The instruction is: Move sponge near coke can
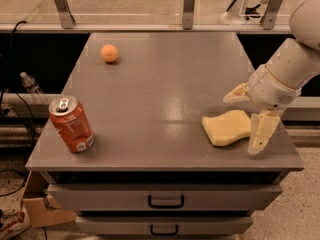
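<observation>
So the gripper (pixel 249 115) is at the front corner of the table (pixel 165 84) with its 2 fingers spread wide, not pinching anything. The sponge (pixel 227 127) lies flat on the tabletop right at the gripper. 1 finger sits just behind it and the other is down by its near end, so the sponge is partly between them. I can't tell whether either finger actually touches the foam.

The coke can (pixel 71 124) stands way off from the gripper, clear across the table near the opposite front corner. The orange ball (pixel 109 53) is further back on the can's side, also well away from the hand.

Progress-wise I'd say basically 0 of the actual move is done, since sponge and can are well apart. What's left is closing on the sponge, carrying or sliding it across, and setting it down beside the can without knocking the can over.
</observation>
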`<control>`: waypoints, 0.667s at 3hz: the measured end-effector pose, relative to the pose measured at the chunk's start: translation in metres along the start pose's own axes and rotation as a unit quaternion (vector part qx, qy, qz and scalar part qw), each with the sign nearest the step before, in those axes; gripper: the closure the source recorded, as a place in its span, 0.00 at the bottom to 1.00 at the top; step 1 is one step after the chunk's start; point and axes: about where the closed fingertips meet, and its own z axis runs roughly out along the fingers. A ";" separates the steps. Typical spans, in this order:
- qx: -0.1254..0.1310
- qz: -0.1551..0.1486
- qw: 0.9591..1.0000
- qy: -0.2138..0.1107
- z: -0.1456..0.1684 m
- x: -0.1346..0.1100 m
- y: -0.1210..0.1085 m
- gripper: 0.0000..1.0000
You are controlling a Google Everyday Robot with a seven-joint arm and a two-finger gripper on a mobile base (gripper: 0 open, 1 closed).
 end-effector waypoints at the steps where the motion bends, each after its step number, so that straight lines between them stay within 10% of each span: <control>1: 0.002 -0.003 1.000 -0.001 0.000 -0.002 0.001 0.39; 2: 0.007 -0.009 1.000 -0.001 -0.003 -0.009 0.002 0.63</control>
